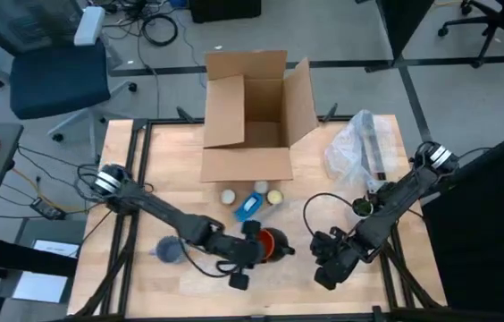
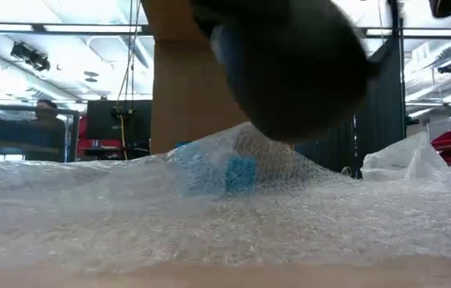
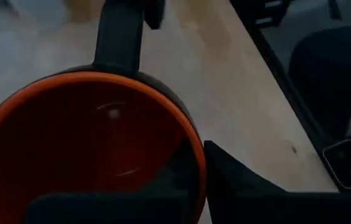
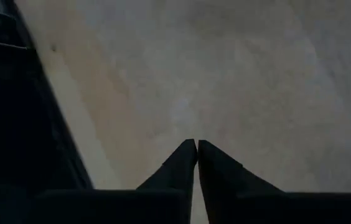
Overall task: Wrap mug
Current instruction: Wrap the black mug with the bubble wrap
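The mug [image 1: 273, 241], dark outside and orange inside, is near the table's front middle; its handle [image 3: 119, 37] points away from my left gripper [image 1: 256, 248], which is shut on it. In the low view the mug [image 2: 289, 64] shows as a dark blur over the clear bubble wrap [image 2: 225, 216] spread on the table. My right gripper [image 4: 196, 146] is shut just above the wrap [image 4: 256, 81], right of the mug, near the front edge [image 1: 323, 266]. My left gripper holds the mug by its wall at the rim [image 3: 191, 155], about a quarter turn round from the handle, one finger inside [image 3: 101, 208] and one outside [image 3: 244, 186]. It comes in from the table's left, slanting down. The mug's opening faces up toward the wrist. My right gripper: whether it touches the wrap, I cannot tell.
An open cardboard box [image 1: 252, 116] stands at the far middle. In front of it lie a blue object [image 1: 249, 207] and three small pale balls [image 1: 228, 197]. A crumpled clear bag [image 1: 359, 148] sits at the far right. A grey round object [image 1: 167, 250] lies near the left arm.
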Available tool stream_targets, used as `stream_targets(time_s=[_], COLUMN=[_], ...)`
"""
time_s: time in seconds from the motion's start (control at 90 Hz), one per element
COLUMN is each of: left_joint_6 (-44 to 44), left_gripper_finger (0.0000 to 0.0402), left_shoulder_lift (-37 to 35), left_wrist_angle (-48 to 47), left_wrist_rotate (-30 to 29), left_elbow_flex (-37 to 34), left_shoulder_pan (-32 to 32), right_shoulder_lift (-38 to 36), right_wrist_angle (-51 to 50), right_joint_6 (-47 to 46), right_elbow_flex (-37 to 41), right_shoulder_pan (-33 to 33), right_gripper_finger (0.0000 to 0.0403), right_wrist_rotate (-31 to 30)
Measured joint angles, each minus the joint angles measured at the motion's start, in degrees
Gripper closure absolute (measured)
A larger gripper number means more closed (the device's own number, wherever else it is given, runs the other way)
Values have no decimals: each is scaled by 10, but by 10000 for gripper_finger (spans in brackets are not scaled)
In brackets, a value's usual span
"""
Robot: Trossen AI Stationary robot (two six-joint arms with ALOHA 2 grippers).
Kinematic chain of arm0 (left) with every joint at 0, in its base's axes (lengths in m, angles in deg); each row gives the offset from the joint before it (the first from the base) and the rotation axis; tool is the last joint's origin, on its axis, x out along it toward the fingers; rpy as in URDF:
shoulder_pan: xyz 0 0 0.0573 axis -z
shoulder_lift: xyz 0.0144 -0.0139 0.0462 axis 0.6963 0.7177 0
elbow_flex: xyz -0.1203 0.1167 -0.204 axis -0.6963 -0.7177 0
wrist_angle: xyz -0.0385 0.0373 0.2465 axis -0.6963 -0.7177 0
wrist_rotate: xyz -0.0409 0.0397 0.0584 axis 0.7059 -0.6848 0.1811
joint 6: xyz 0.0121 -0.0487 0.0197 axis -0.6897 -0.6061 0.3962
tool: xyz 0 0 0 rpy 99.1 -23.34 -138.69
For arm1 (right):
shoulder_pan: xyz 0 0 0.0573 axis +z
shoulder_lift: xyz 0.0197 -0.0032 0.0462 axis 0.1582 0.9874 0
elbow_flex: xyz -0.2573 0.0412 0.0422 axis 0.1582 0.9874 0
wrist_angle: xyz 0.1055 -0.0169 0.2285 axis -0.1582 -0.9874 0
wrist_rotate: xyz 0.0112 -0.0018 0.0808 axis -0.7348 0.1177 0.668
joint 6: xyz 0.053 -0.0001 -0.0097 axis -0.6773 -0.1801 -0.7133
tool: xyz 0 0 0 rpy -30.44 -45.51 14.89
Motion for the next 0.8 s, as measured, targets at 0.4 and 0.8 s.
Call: stream_targets(time_s=[0.4, 0.8], left_joint_6=[-128, -218], left_gripper_finger=[391, 370], left_shoulder_lift=[40, 40], left_wrist_angle=[-97, -131], left_wrist_rotate=[56, 71], left_elbow_flex=[69, 69], left_shoulder_pan=[-40, -60], right_shoulder_lift=[-3, 33], right_wrist_angle=[29, 55], right_joint_6=[8, -8], right_elbow_flex=[0, 0], right_shoulder_pan=[0, -5], right_gripper_finger=[403, 403], right_wrist_rotate=[-47, -46])
